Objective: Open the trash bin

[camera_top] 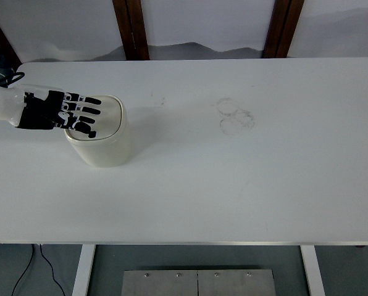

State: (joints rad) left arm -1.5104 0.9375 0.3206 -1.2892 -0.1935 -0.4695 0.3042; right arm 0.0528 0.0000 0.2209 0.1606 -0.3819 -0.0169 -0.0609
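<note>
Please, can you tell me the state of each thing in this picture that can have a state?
trash bin: upright on the table, lid closed.
left hand: open, fingers stretched flat over the left part of the bin's lid, grasping nothing.
right hand: not in view.
table: white, with faint ring-shaped marks right of the middle.

Small cream plastic trash bin (pixel 102 139) with a smooth, slightly shiny lid, black hard-plastic left hand (pixel 63 113), matt white smooth table (pixel 233 185) with faint ring marks (pixel 234 115) at 1 o'clock
</note>
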